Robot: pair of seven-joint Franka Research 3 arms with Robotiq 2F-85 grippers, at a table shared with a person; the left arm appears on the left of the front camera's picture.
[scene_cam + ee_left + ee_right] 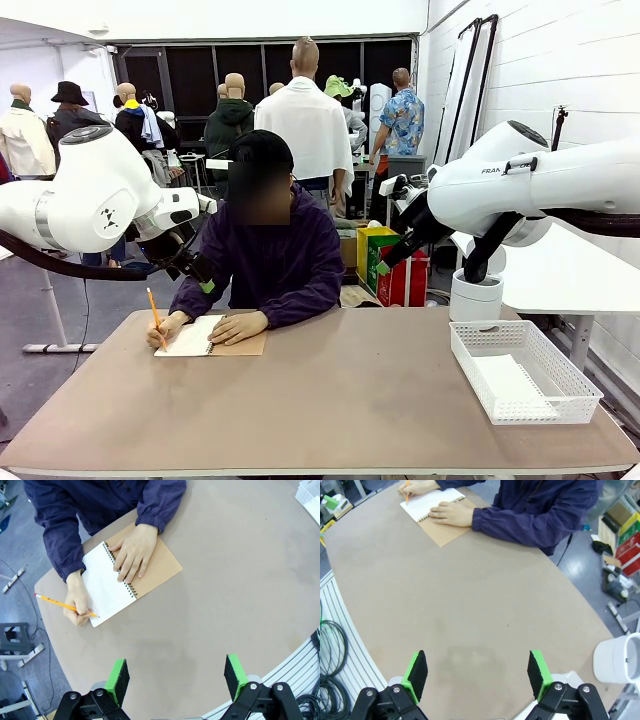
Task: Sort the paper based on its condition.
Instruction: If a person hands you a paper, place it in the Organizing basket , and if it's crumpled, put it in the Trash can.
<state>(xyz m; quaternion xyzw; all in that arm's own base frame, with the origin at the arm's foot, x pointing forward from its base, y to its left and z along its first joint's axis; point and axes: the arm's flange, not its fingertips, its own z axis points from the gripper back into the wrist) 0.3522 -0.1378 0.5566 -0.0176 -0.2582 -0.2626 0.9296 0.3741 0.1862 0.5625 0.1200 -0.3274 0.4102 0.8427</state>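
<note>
Paper lies in front view's basket; wrist views show both jaws spread.

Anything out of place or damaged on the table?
Nothing stands out. The notebook lies flat under the person's hand, pencil tip on its page; the basket sits upright at the right. The left gripper and right gripper hang open above the table.

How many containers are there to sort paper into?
2. A white basket on the table's right side, with what looks like paper inside, and a white bin just beyond the table's far right edge. More may be out of view.
</note>
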